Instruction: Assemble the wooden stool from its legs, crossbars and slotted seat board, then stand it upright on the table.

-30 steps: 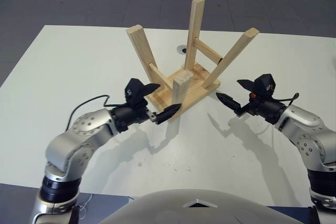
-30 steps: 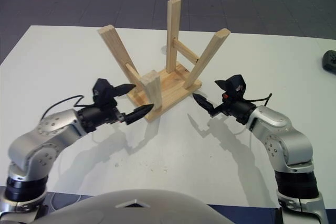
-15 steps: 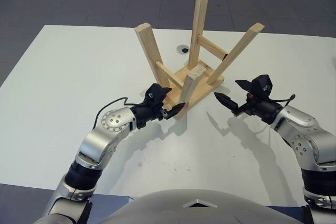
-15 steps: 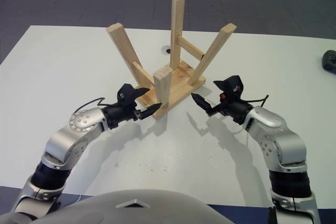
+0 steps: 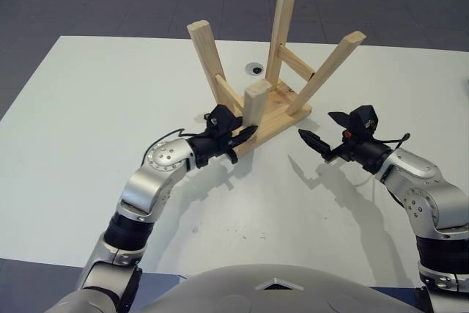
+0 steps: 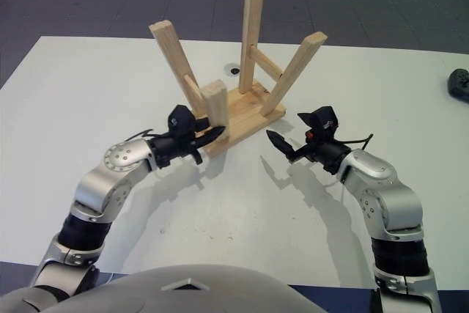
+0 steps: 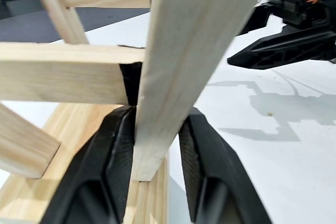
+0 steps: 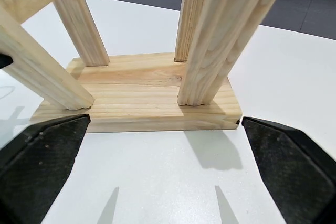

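The white table [image 5: 95, 100] carries the wooden stool [image 5: 272, 108] near its middle, toward the far edge. The stool is inverted: the seat board [image 8: 152, 95] rests on the tabletop and the four legs [image 5: 207, 53] point upward, splayed outward. A small round hole [image 5: 254, 69] sits in the tabletop just beyond the stool. A dark object [image 6: 460, 83] lies at the table's right edge, well apart from the stool.

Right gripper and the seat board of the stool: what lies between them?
Only bare table lies between the open right gripper and the seat board, as the right wrist view shows.
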You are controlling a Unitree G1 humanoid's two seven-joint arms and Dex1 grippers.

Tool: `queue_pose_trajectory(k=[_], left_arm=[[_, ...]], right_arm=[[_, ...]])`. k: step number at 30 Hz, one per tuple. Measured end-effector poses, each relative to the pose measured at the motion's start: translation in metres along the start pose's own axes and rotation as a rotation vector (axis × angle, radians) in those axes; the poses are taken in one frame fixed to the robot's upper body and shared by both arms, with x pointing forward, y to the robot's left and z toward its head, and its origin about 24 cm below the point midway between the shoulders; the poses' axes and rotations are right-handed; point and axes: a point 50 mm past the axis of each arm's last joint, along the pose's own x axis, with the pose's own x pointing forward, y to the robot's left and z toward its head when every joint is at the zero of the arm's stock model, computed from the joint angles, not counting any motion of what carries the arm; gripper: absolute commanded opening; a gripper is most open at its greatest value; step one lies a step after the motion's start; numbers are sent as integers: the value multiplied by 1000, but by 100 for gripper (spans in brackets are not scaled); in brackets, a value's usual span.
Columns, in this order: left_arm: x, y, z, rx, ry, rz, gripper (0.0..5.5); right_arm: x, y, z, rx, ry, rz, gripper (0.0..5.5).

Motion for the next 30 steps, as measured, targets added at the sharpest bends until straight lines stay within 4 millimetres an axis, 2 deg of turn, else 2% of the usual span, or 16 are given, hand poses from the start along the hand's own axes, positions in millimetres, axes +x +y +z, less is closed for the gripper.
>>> queue_pose_trajectory(k=[5, 7, 9, 13, 16, 19, 24, 27, 28, 30], left_arm=[[-33, 20, -4, -5, 27, -65, 112], [-46, 29, -1, -39, 41, -117, 112], [-54, 34, 3, -55, 56, -170, 112], [-40, 24, 5, 124, 101, -247, 107], [-31, 10, 1, 294, 91, -311, 103], [-28, 4, -3, 392, 55, -337, 103], [-28, 10, -8, 416, 35, -327, 103], [-29, 21, -8, 419, 42, -295, 103], [-29, 25, -7, 418, 46, -281, 141], [-32, 37, -7, 430, 75, -241, 170]], right_arm=[[-12, -2, 3, 91, -19, 166, 540], [-20, -2, 6, 166, -12, 281, 540], [-24, -7, 6, 214, 1, 326, 540], [-20, -24, 15, 238, -13, 299, 540], [-19, -26, 20, 231, -20, 310, 540], [-22, -24, 19, 230, 5, 349, 540], [-36, -23, 16, 229, 101, 460, 540], [-38, -23, 15, 212, 146, 510, 540], [-37, -23, 14, 210, 156, 515, 540], [-34, -23, 15, 196, 160, 531, 540]])
